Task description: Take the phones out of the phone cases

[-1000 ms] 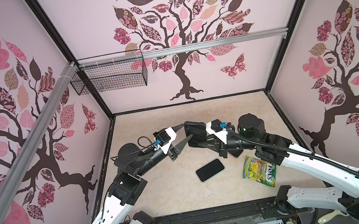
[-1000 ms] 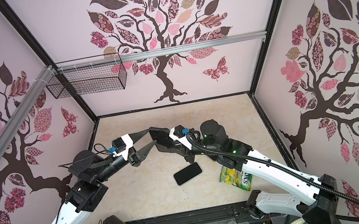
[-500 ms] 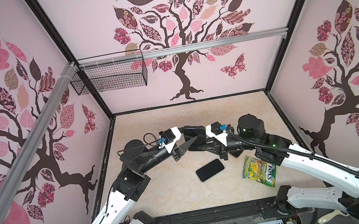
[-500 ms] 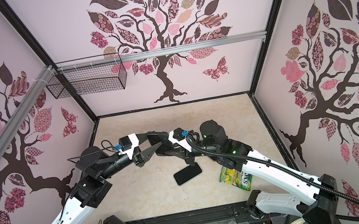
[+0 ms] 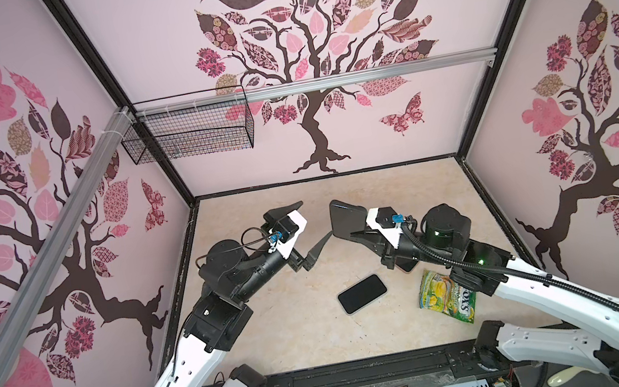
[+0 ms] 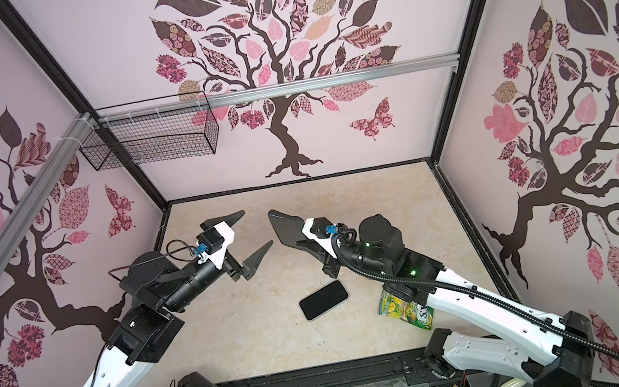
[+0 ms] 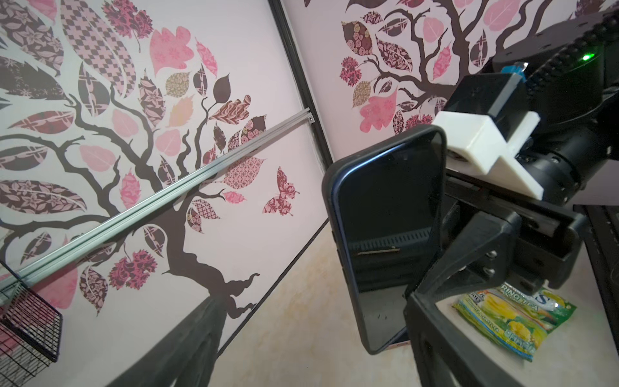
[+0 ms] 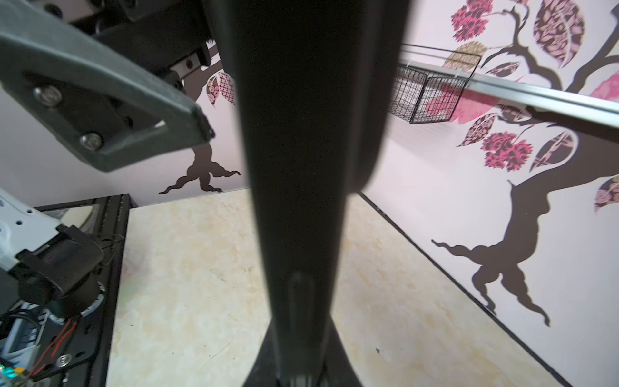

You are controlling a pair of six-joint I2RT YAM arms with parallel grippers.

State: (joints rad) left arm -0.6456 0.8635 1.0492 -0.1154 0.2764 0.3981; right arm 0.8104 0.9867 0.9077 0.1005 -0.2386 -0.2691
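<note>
Landmark: green snack packet point(image 5: 448, 299), lying flat on the desk point(image 5: 279, 334) on my right-arm side.
Left hand point(image 5: 310, 223): released, fingers spread wide, grasping nothing. It hangs above the desk, farther from the packet than the phone case and just beside that case. A top view shows a narrow gap between my lower fingertip and the case's edge.
Right hand point(image 5: 358, 231): clenched on the phone case point(image 5: 345, 216), gripping it at its lower part.
Phone case: black, held off the desk and standing on end, past the packet toward the back wall.
Phone point(image 7: 388, 228): in the left wrist view a glossy dark face with a blue edge sits inside the case's black rim. I read it as seated in the case.
Black handset point(image 5: 361, 293): lies flat on the desk, just beside the packet on the side toward my left arm, touching neither hand. Whether it belongs to this case I cannot tell.
</note>
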